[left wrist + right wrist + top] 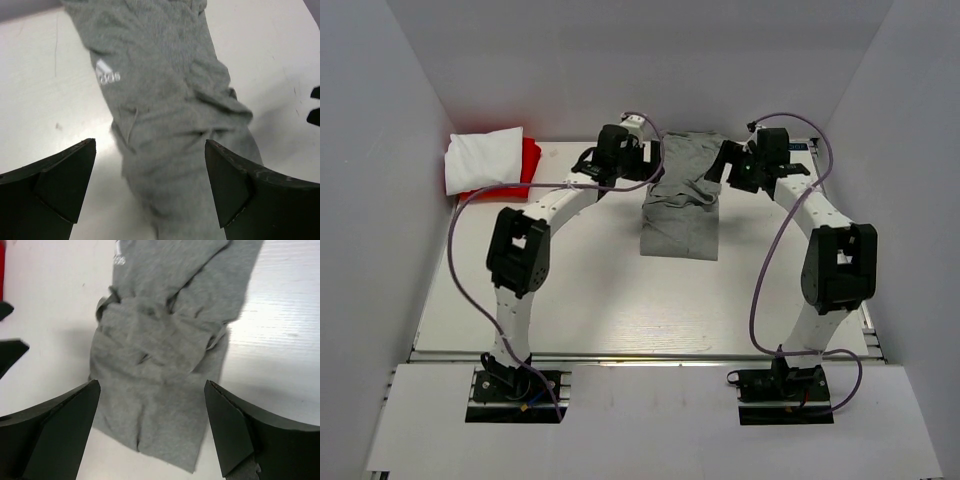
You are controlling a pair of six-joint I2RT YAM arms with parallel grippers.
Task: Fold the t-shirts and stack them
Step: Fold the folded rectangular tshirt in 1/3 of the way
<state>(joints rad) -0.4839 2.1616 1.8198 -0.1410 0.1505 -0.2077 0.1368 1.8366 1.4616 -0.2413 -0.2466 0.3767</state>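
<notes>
Heather-grey soft cloth t-shirt (pixel 682 200), rumpled lengthwise at twelve o'clock on the white worktop (pixel 600 300), looks light and limp, likely best pinched at its hem corners; left gripper (pixel 150 144) and right gripper (pixel 152 383) both gape, empty.

Both arms reach forward with elbows raised, and both grippers stand wide open.

The left white-and-black jointed arm (pixel 518 250) rises from its near-edge base, bends at the elbow and reaches inward toward the far middle. The right white-and-black jointed arm (pixel 838 265) mirrors it. The two wrists face each other, near but apart. The left black two-finger gripper (pixel 150 155) points inward over the shirt, its wedge-shaped fingers (pixel 65 185) spread wide and clamping nothing. The right black two-finger gripper (pixel 152 395) is posed likewise, with its fingers (pixel 235 430) equally spread.
</notes>
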